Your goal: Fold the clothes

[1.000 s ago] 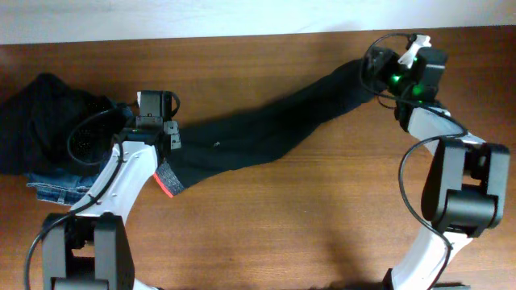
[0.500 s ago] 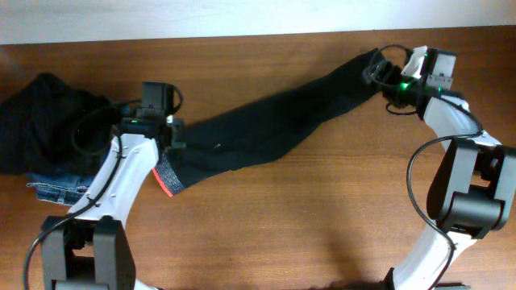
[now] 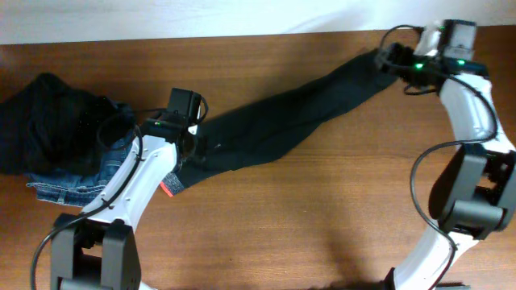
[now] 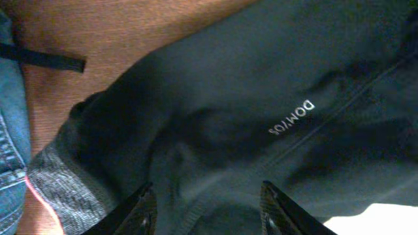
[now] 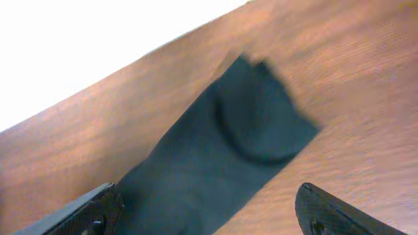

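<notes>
The clothes (image 3: pixel 266 129) lie stretched out on the wooden table, running from a red and grey waistband (image 3: pixel 168 185) at lower left to a leg end at upper right. My left gripper (image 3: pixel 191 143) hovers over the waist part. In the left wrist view its fingers (image 4: pixel 140 210) stand apart above black fabric (image 4: pixel 261 78) bearing a small white logo, with the grey band (image 4: pixel 55 186) off to the left. My right gripper (image 3: pixel 389 59) sits at the leg end, open wide. In the right wrist view the flat leg end (image 5: pixel 255 124) lies ahead of the gripper (image 5: pixel 209 212).
A bunched plain black garment (image 3: pixel 44 121) and blue denim jeans (image 3: pixel 68 187) sit at the table's left end, close to my left arm. The jeans (image 4: pixel 10 137) also show in the left wrist view. The table's far edge (image 3: pixel 242 32) meets a white wall just behind the right gripper.
My left gripper has moved right, across the waist part of the clothes. My right gripper has opened wider and drawn back to the right, and the leg end now lies flat.
</notes>
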Robot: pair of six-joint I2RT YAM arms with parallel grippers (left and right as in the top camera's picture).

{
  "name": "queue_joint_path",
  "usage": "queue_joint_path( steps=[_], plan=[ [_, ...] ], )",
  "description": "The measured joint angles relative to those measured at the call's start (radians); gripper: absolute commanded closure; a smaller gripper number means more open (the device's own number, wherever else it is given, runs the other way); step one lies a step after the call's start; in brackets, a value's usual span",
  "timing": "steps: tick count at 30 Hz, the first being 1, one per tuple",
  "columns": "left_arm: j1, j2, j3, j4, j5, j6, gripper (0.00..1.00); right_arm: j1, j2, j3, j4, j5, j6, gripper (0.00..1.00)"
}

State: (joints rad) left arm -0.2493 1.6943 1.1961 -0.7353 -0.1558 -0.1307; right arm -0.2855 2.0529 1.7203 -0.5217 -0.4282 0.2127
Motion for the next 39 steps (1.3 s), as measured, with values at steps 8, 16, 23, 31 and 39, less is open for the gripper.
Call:
queue_joint_path(
  steps=[8,16,23,31,39],
  plan=[
    [-0.014,0.000,0.000,0.056,0.005,0.003,0.44,-0.035,0.109,0.008,0.158,-0.051,-0.040,0.38],
    [-0.014,0.000,0.000,0.066,0.035,0.004,0.44,0.060,0.231,0.008,0.389,-0.054,0.055,0.89],
    [-0.014,0.000,0.000,0.063,0.045,0.004,0.44,0.197,0.318,0.008,0.492,0.142,0.150,0.92],
    [-0.014,0.000,0.000,0.063,0.045,0.004,0.44,0.229,0.348,0.019,0.347,0.391,0.177,0.96],
    [-0.014,0.000,0.000,0.047,0.049,0.004,0.45,0.194,0.318,0.058,0.116,0.456,0.171,0.96]
  ],
)
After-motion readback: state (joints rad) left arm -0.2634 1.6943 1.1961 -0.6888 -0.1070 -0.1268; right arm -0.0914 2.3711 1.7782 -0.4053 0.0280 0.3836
